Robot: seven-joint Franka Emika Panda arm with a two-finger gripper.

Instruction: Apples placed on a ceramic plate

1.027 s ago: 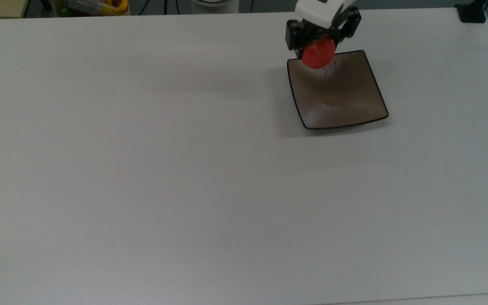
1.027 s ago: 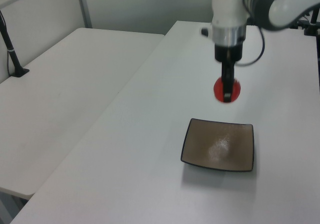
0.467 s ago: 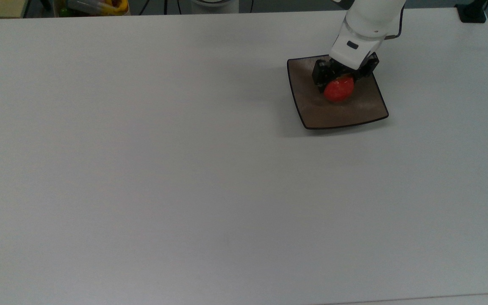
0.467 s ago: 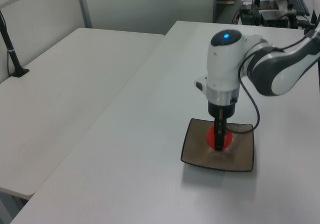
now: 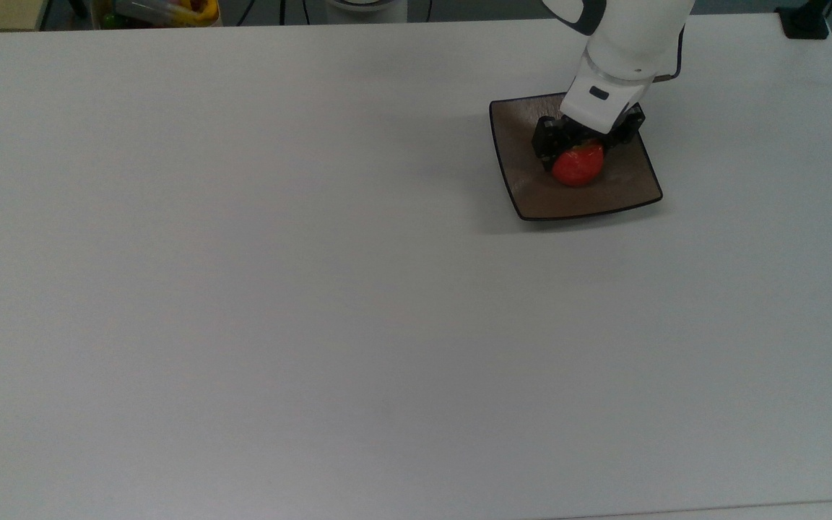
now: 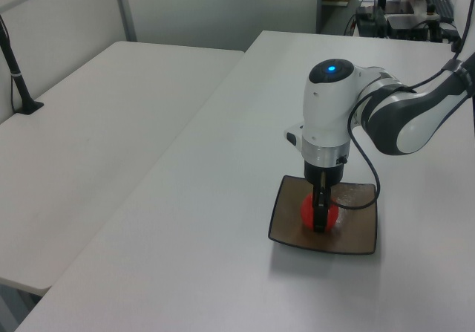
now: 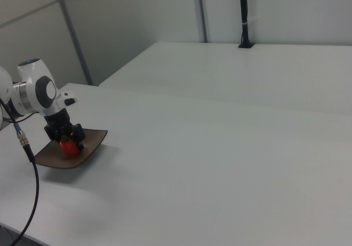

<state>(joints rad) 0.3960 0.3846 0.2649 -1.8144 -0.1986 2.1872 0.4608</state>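
We have brought the tool down from above the far edge of the ceramic plate to its middle, fingers now opening around the red apple. The apple now sits low on the plate; we judge release comes next.

the white table lies bare and open across the whole of the top view's left and bottom, so a gripper could pass freely there. the only things standing on it are the square plate near the top view's upper right, with the apple in it and the arm's gripper low over the plate, opening around the apple.
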